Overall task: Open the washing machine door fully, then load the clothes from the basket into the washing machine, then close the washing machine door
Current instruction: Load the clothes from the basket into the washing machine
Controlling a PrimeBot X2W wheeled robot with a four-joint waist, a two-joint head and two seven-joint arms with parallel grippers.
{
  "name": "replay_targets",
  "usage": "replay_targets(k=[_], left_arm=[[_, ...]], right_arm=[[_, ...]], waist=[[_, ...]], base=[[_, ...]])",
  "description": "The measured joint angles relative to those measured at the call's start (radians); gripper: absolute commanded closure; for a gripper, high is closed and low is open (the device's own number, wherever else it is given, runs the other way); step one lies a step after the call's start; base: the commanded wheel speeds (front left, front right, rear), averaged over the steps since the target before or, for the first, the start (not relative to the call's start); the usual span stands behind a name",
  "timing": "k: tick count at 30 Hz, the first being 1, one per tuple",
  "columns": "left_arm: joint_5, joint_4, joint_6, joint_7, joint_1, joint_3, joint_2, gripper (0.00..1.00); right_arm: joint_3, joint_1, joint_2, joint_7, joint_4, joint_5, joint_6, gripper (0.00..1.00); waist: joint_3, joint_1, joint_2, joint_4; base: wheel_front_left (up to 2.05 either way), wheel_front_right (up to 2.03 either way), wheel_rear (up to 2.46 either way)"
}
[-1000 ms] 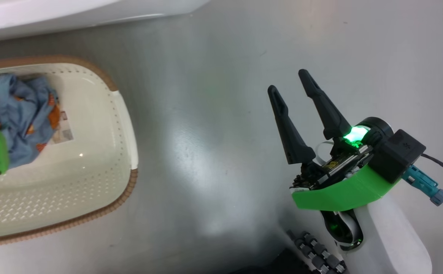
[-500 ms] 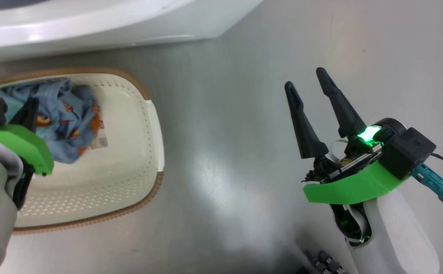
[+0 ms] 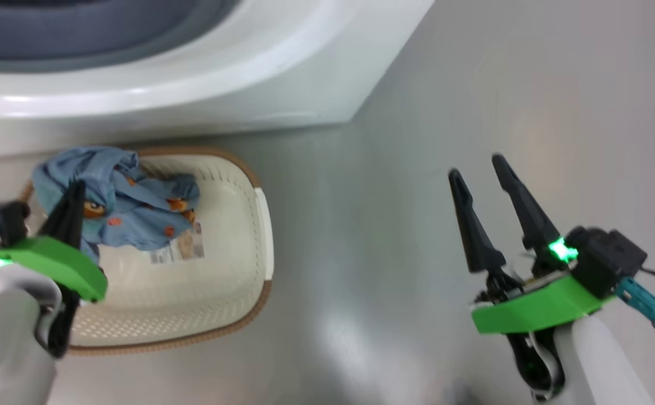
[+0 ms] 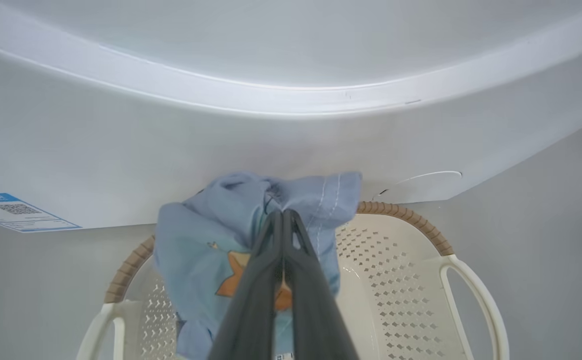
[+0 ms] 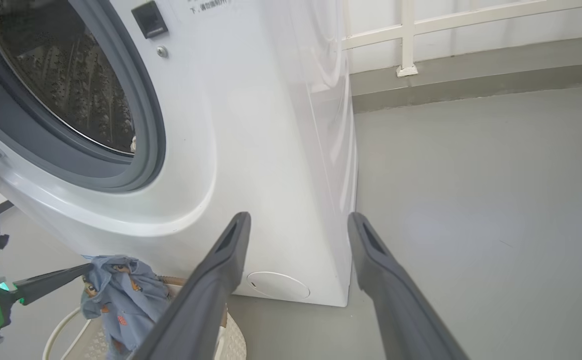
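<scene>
At the lower front of the big white boxy washing machine [image 5: 271, 150], the left gripper [image 4: 283, 215] is clamped shut on the small bundle of light blue clothes with orange cartoon prints [image 4: 196, 250]. Its two dark fingers are pressed together on a fold at the top of the bundle. The fabric hangs from the fingertips over the cream-white perforated plastic basket with a brown woven-look rim [image 4: 400, 215], which stands on the grey floor [image 3: 389, 225] close to the machine. The drum opening, ringed by a grey rubber gasket [image 5: 146, 125], is uncovered above. The right gripper [image 3: 475, 167] hovers well apart to the right, fingers spread and holding nothing.
</scene>
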Motion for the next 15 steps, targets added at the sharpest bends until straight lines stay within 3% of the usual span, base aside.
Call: replay_targets(k=[15], left_arm=[[0.160, -0.316, 0.000, 0.000, 0.304, 0.291, -0.063, 1.00]], right_arm=[[-0.056, 0.158, -0.068, 0.000, 0.017, 0.049, 0.000, 0.00]], waist=[[-0.237, 0.0000, 0.0000, 0.044]], base=[[0.00, 0.00, 0.00]])
